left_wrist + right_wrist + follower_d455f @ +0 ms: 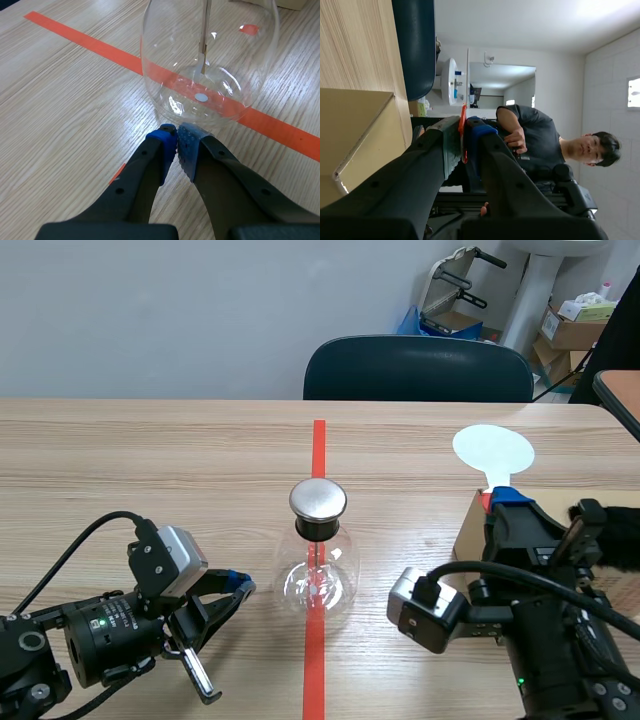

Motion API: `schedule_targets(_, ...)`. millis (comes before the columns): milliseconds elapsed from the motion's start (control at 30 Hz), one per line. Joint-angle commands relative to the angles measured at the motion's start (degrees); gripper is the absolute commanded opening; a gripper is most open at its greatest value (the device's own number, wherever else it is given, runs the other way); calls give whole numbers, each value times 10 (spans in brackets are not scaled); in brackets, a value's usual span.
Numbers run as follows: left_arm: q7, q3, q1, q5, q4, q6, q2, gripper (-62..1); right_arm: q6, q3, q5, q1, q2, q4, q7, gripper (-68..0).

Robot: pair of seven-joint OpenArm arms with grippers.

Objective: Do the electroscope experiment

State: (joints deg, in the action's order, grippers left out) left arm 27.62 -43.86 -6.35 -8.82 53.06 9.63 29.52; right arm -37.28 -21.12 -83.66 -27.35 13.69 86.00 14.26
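Right gripper (pixel 505 498) clenched on the red handle of a white round flat paddle (pixel 493 448), disc sticking out past the fingertips, over a tan cardboard box (pixel 468 532) at the right of the wooden table (pixel 150 450). Left gripper (pixel 176 135) fingers pressed together on nothing, tips low, just beside the base of the clear glass flask electroscope with a round metal cap (pixel 318 560), which stands on the orange-red tape line (pixel 318 445) mid-table

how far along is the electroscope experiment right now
Done: the right gripper is shut on the handle of the white disc paddle. In hand: the paddle is held up to the right of the glass flask, apart from it. To do: likely bringing the disc to the metal cap. The left gripper is shut, empty, by the flask's base.
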Motion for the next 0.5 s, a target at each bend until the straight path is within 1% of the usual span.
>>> schedule_targets(0, 9, 3, -2, -3, 7, 1, -3, -553, -8, 1, 0, 4, 4, 12, 0, -669)
schedule_targets(100, 9, 3, -2, -3, 7, 1, -3, -553, -8, 1, 0, 4, 4, 12, -1, -669)
schedule_targets(167, 9, 3, -2, -3, 7, 1, -3, -553, -8, 1, 0, 4, 4, 12, -14, -669)
schedule_targets(300, 9, 3, -2, -3, 7, 1, -3, -553, -8, 1, 0, 4, 4, 12, -62, -669)
schedule_targets(467, 9, 3, -2, -3, 7, 1, -3, -553, -8, 1, 0, 4, 4, 12, -145, -669)
